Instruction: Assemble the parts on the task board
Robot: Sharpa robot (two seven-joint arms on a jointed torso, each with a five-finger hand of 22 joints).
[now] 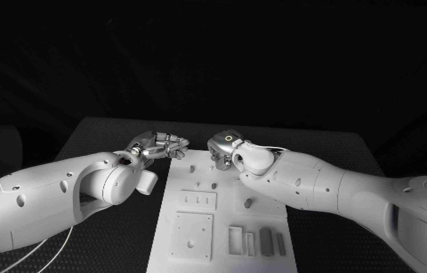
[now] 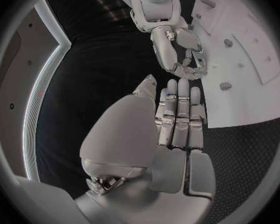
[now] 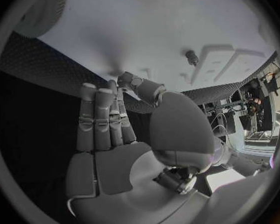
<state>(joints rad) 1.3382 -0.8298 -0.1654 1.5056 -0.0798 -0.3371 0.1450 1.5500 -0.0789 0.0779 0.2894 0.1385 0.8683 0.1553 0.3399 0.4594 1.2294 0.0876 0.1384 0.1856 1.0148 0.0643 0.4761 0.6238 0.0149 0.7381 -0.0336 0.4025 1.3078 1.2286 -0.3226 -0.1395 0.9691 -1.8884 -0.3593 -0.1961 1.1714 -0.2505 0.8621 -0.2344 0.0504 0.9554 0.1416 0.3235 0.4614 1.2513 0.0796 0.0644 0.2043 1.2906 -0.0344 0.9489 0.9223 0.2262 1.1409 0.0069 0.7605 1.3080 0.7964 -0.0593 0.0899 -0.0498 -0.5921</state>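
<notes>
The left hand (image 1: 160, 145) hovers at the board's (image 1: 200, 180) far left corner, fingers curled, partly open, holding nothing. Just right of it, the right hand (image 1: 225, 147) hangs over the board's far edge, fingers curled inward; whether it pinches anything I cannot tell. Grey parts (image 1: 266, 242) lie on the board nearer the robot, in front of both hands.

Left hand (image 2: 174, 122) partly open, fingers curled, holding nothing, at task board (image 2: 252, 99) edge. Right hand (image 2: 180, 55) curled over board; grip unclear.
</notes>
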